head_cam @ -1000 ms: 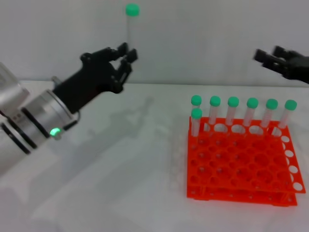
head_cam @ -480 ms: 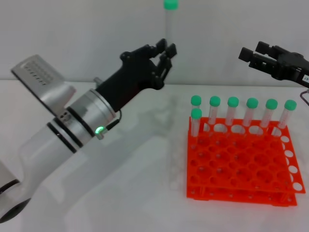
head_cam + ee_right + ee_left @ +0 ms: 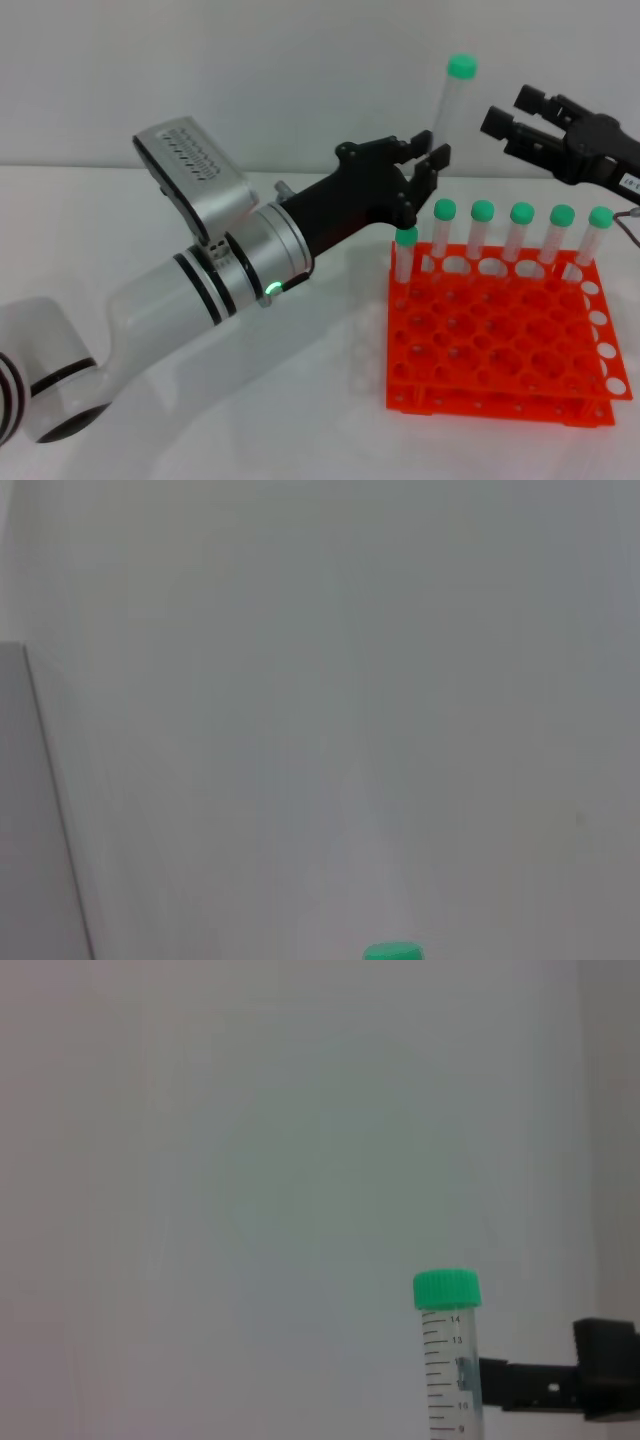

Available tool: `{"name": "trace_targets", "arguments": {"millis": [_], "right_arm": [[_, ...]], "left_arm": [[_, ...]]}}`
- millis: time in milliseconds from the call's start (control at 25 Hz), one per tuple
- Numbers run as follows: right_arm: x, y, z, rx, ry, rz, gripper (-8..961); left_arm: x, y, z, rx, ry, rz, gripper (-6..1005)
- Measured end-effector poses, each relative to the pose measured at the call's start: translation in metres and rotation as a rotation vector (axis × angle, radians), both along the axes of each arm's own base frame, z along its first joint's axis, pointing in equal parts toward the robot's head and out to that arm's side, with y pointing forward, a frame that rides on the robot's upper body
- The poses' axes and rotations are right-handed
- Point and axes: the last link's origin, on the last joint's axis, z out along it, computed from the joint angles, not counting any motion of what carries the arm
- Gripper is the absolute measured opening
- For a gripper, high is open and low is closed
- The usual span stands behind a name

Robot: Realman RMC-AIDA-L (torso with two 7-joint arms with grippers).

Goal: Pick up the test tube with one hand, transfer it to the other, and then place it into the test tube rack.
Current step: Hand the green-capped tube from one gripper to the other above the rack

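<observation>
I read this as the middle of the job: pickup done, handover about to start, racking untouched.

The white counter (image 3: 200,420) fills the lower half of the head view. My left arm (image 3: 170,300), thick white and silver with black rings and a green light, crosses it from the lower left corner up toward the centre.

The orange-red test tube rack (image 3: 500,350) sits at the lower right. Seven green-capped tubes (image 3: 520,235) stand in it: six in its far row, and one in the next row at its left end. Most of its holes are vacant, so there is plenty of room for the placement.

The left gripper (image 3: 425,165) is at centre frame, just above the rack's far left corner, its black fingers pinched on the bottom end of the test tube (image 3: 448,105). The tube rises from it tilted a little to the right, green cap uppermost near the top of the frame. So the first step counts as finished: the tube is off the counter and securely carried.

The right gripper (image 3: 520,115), black with a white label, reaches in from the upper right edge with its fingers spread apart. It holds nothing and stands just beside the upper tube without touching it. In the left wrist view, the tube (image 3: 448,1360) shows at the bottom with a black finger close behind it.

What remains, as I judge it: close the right gripper on the tube, release the left, then lower the tube into a free hole.
</observation>
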Motion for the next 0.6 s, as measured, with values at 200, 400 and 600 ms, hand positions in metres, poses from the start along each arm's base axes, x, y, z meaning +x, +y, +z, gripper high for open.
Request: {"name": "trace_targets", "arguments": {"millis": [200,400,600], "right_arm": [[-0.007,-0.001,-0.010,-0.022,-0.012,0.015,728],[-0.013,0.000,-0.015,-0.032,-0.015,0.028,724],[-0.014,0.000,-0.017,-0.035,-0.010,0.027,721]], "left_arm": [[0.009,-0.006,-0.009,-0.016,0.011,-0.039,191],[0.012,-0.011,-0.015,-0.034,0.013,-0.052,191],[0.010,-0.014,-0.017,-0.040,0.011,-0.046,191]]}}
